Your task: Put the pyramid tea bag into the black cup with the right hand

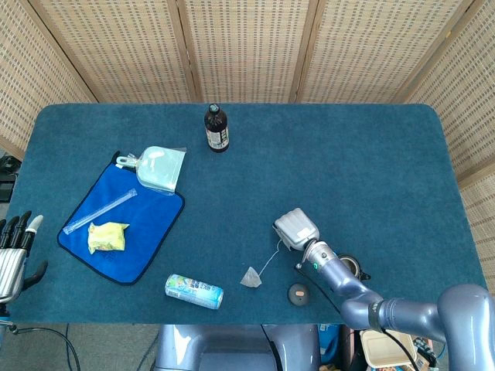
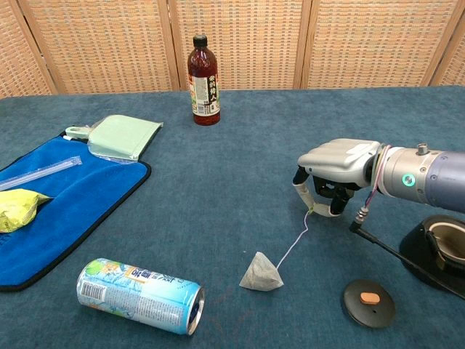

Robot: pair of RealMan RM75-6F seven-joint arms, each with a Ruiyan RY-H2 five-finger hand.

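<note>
Below the fingers (image 2: 314, 201), tea bag (image 2: 260, 273) lies tethered.

Rectangular table (image 1: 371, 154), dark teal carpet-like cover. Folding screen (image 1: 247, 46) behind far edge: woven cane panels in light wooden frames, angled at both ends. Grey floor (image 1: 93, 344) visible beneath near edge. Lighting even, diffuse.

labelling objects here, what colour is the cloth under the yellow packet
Bright blue cloth with a dark edge, clearest in the head view.
</note>
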